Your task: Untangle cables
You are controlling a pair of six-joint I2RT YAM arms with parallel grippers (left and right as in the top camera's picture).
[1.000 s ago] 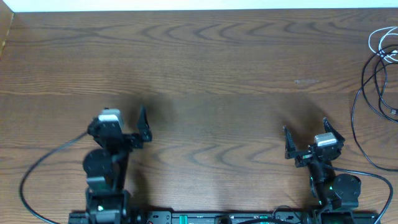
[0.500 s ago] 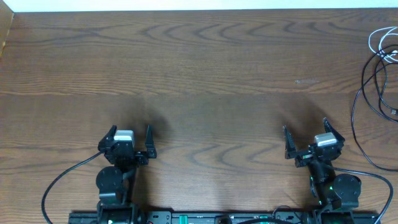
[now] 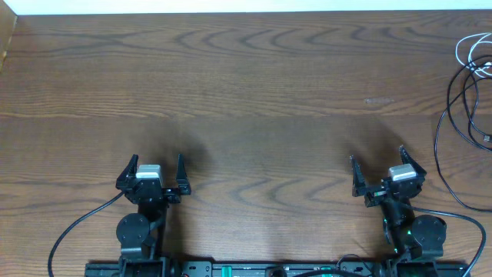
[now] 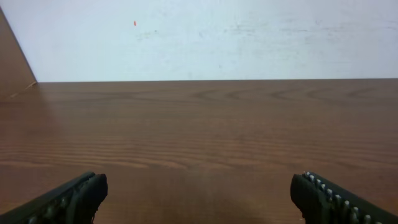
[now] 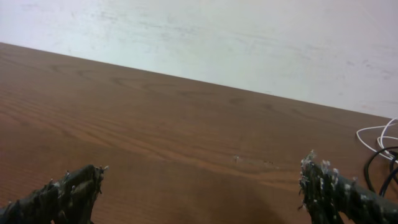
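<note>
The cables lie in a loose tangle at the table's far right edge, black cords with a white one on top, partly cut off by the frame. Their left fringe shows in the right wrist view as white loops and black loops. My right gripper stands open near the front edge, well left of and nearer than the cables, with nothing between its fingers. My left gripper is open and empty at the front left, far from them. Bare wood fills the gap of each gripper.
The brown wooden table ends at a white wall at the back. A raised wooden edge borders the far left corner. Thick black arm wires loop beside each arm base at the front.
My left arm has drawn back toward the front edge and straightened, so its gripper now faces squarely forward. The right arm and the cables have not moved.
</note>
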